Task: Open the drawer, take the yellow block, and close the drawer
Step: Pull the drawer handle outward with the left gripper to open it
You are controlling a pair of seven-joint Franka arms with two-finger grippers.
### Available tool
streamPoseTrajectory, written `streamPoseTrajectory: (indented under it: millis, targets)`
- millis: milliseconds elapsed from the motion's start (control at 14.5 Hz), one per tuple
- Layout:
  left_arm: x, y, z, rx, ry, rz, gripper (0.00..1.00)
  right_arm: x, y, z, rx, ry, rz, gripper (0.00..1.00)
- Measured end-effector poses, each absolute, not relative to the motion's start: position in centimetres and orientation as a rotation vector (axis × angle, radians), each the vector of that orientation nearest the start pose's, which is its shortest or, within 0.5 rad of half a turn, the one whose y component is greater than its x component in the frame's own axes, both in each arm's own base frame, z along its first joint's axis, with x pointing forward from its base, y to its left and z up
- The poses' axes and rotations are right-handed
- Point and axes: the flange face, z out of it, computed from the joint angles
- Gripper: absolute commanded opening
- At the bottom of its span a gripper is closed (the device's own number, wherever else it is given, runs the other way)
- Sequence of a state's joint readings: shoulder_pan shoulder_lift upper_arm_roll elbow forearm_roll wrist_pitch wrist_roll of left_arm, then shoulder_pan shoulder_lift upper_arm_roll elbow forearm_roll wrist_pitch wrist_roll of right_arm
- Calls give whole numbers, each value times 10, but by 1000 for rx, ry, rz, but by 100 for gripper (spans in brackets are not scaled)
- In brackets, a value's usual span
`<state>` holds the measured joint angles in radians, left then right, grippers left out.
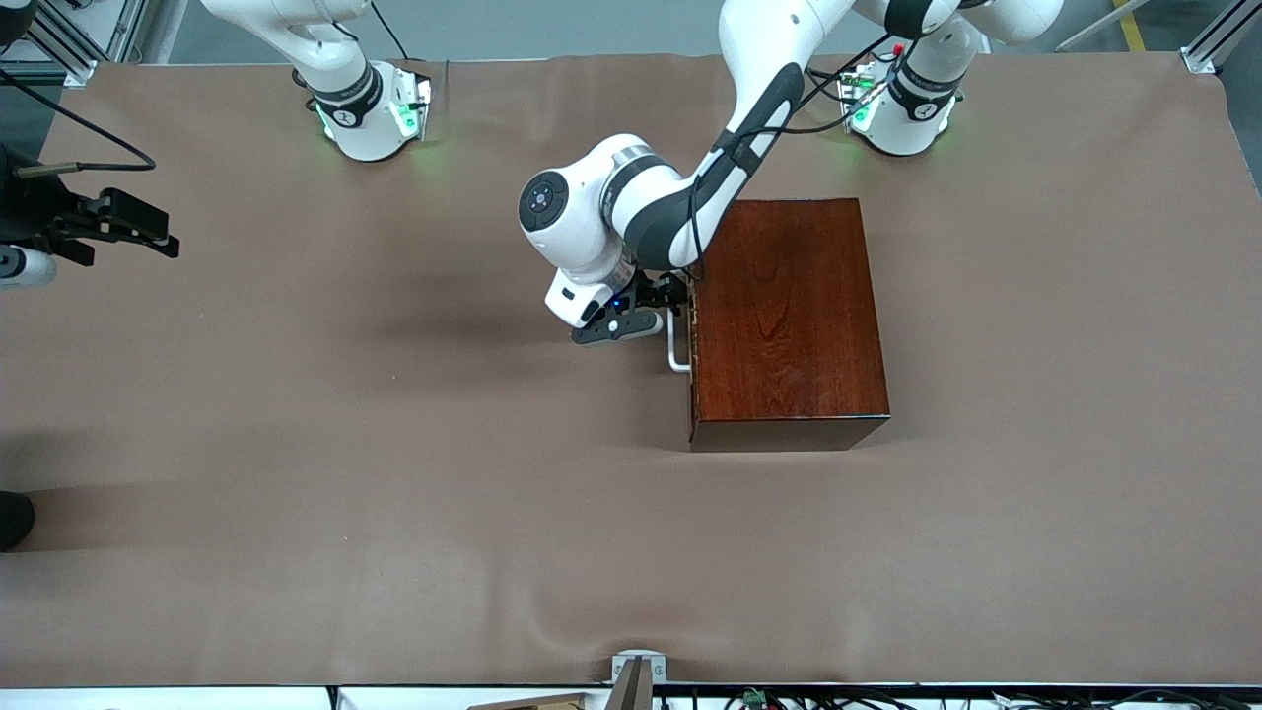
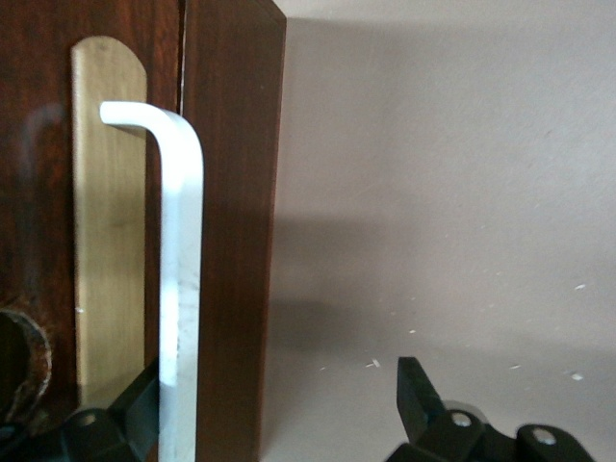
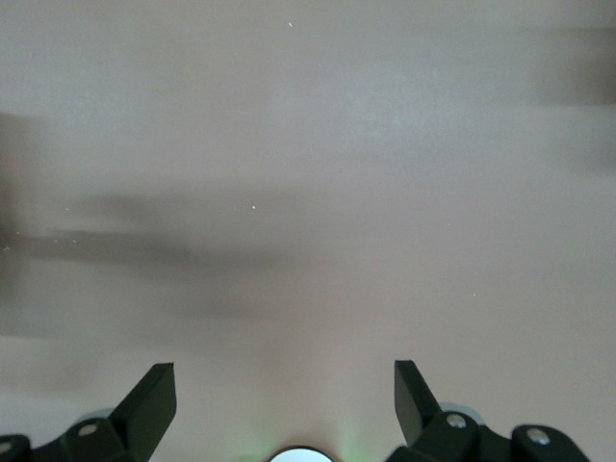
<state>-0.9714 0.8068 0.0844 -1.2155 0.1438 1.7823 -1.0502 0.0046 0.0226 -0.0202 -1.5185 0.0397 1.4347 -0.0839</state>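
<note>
The dark reddish-brown wooden box stands near the table's middle. Its drawer is shut, with the front facing the right arm's end of the table. The white bar handle sticks out from that front. My left gripper is at the handle, open. In the left wrist view the handle lies between the fingers, close against one finger, and the left gripper is spread wide. My right gripper waits open over bare table; it also shows in the right wrist view. The yellow block is hidden.
A pale brass-coloured plate is set in the drawer front under the handle. The brown mat covers the whole table. A small bracket sits at the table edge nearest the front camera.
</note>
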Motion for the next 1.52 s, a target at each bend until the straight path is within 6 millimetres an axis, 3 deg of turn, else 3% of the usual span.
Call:
streamPoseTrajectory:
  millis: [207, 552, 1034, 1517]
  targets:
    - [457, -573, 280, -2869, -192, -86, 100, 547, -4, 625, -3091, -110, 162, 100]
    - [441, -607, 289, -3010, -284, -186, 100, 547, -4, 625, -3091, -110, 162, 100]
    - [439, -621, 296, -3085, -446, -248, 100, 547, -5, 625, -3091, -107, 168, 100]
    - [436, -629, 297, -3126, -462, -270, 100, 545, -13, 624, -3090, -84, 183, 100]
